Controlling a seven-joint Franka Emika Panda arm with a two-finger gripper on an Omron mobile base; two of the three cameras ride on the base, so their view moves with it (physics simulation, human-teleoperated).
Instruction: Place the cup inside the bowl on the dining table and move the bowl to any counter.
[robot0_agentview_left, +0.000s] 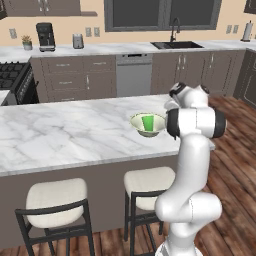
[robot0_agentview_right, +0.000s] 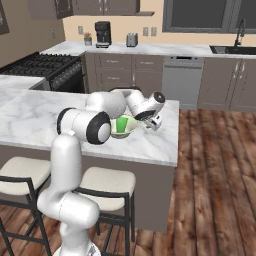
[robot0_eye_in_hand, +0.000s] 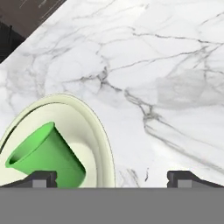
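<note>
Green, the cup (robot0_eye_in_hand: 43, 155) lies tilted inside the bowl (robot0_eye_in_hand: 98, 131) near the dining table (robot0_agentview_left: 60, 132) end edge, stools (robot0_agentview_left: 55, 200) below. Bare marble surrounds it, and the gripper (robot0_eye_in_hand: 111, 178) hovers beside, fingers spread wide.

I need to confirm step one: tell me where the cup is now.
The cup sits inside the bowl on the dining table, near its right end in the left base view; in the hand view it leans tilted, at lower left.
</note>
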